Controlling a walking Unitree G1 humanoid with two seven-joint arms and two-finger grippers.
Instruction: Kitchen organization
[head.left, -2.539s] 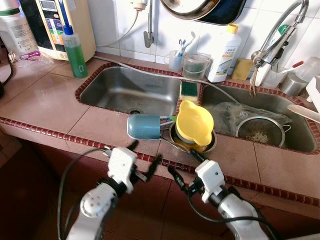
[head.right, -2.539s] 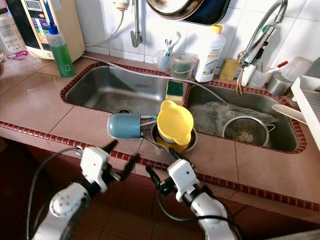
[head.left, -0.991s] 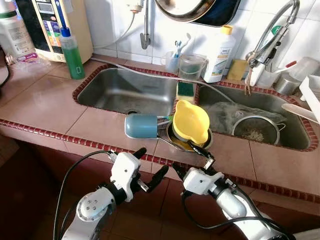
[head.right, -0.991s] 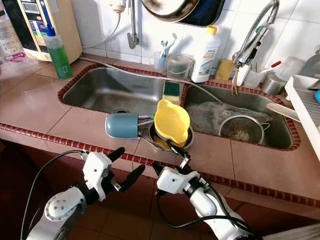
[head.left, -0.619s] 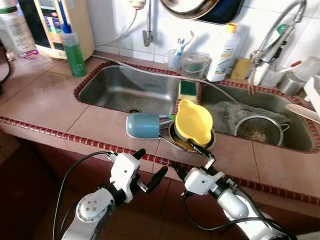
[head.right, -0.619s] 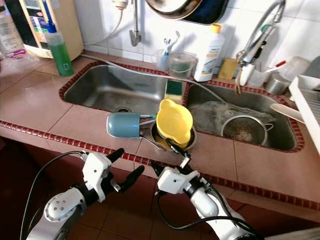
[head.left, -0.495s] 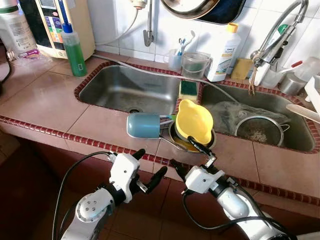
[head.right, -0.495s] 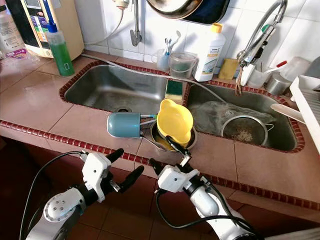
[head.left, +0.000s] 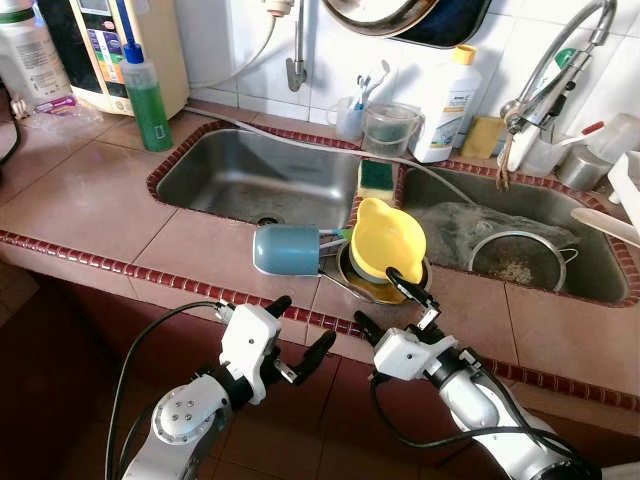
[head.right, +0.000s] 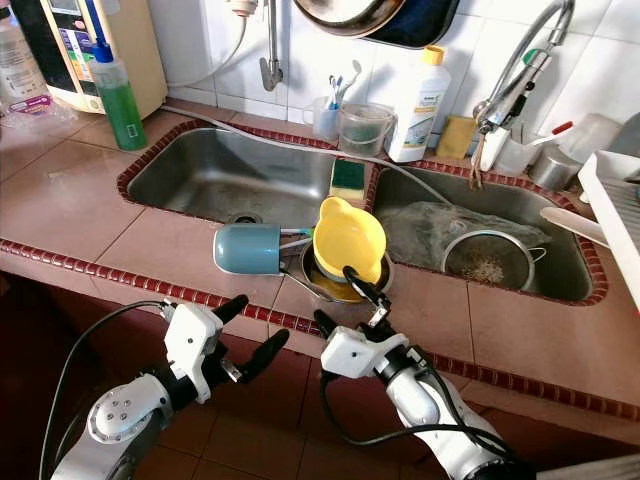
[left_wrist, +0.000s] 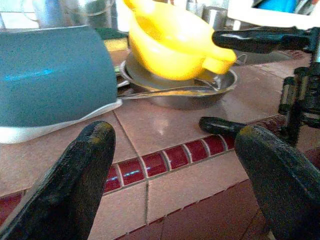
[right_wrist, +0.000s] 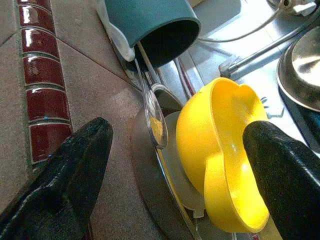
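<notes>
A yellow bowl (head.left: 388, 240) leans tilted in a shallow steel dish (head.left: 345, 276) on the counter in front of the two sinks. A blue-grey cup (head.left: 285, 250) lies on its side just left of the dish, its mouth toward the bowl (right_wrist: 220, 145). A spoon (right_wrist: 152, 117) runs from the cup (right_wrist: 150, 25) into the dish. My right gripper (head.left: 374, 295) is open at the counter's front edge. Its upper finger reaches over the edge, close to the bowl's near rim. My left gripper (head.left: 307, 318) is open below the edge, in front of the cup (left_wrist: 50, 75).
The left sink (head.left: 250, 180) holds nothing I can see; the right sink (head.left: 600, 285) holds a metal strainer (head.left: 515, 262) and a plastic bag. A sponge (head.left: 377, 180) lies on the divider. A green soap bottle (head.left: 148, 100) stands far left. A white rack (head.right: 615, 210) stands at the right.
My right gripper has moved forward, so its upper finger now lies over the counter edge beside the dish. The left gripper has moved back a little; the cup and bowl stay put.
</notes>
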